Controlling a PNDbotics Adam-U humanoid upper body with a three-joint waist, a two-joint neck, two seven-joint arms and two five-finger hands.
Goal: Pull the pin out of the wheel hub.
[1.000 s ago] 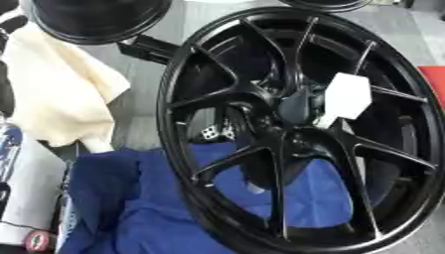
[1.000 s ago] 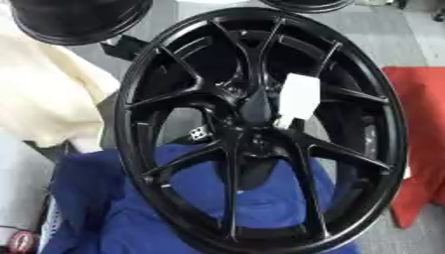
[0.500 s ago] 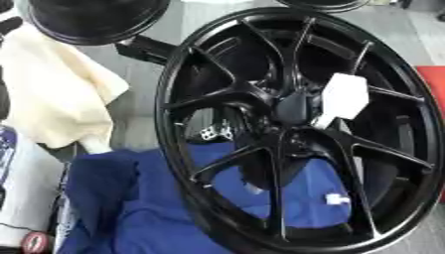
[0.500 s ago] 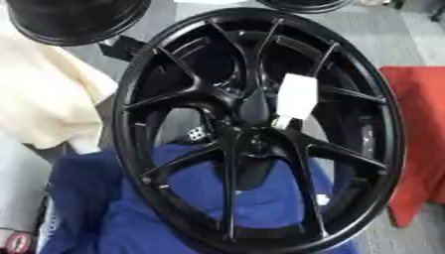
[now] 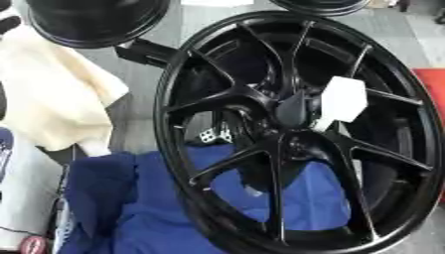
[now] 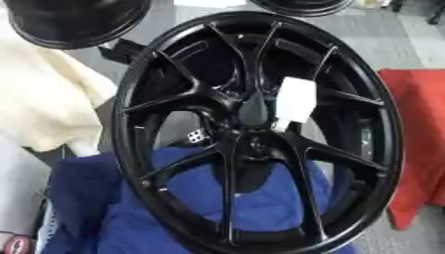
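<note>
A grey floor (image 5: 139,106) carries the black wheel (image 6: 165,64), a blue cloth (image 5: 130,208) near, cream cloth (image 5: 52,104) left, red cloth (image 6: 421,124) right

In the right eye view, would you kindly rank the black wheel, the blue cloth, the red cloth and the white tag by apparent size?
1. Black wheel
2. Blue cloth, partly hidden beneath the wheel
3. Red cloth, cut off by the frame edge, so its rank is unsure
4. White tag

The wheel (image 5: 295,134) fills the middle, its near part lying over a cloth (image 5: 156,208) spread at the near left. A tag (image 5: 340,100) sits on the spokes just right of the hub (image 5: 291,110). A second cloth (image 5: 52,104) lies left of the wheel, another wheel (image 5: 91,20) behind that. A third cloth (image 6: 421,139) lies at the right.
</note>
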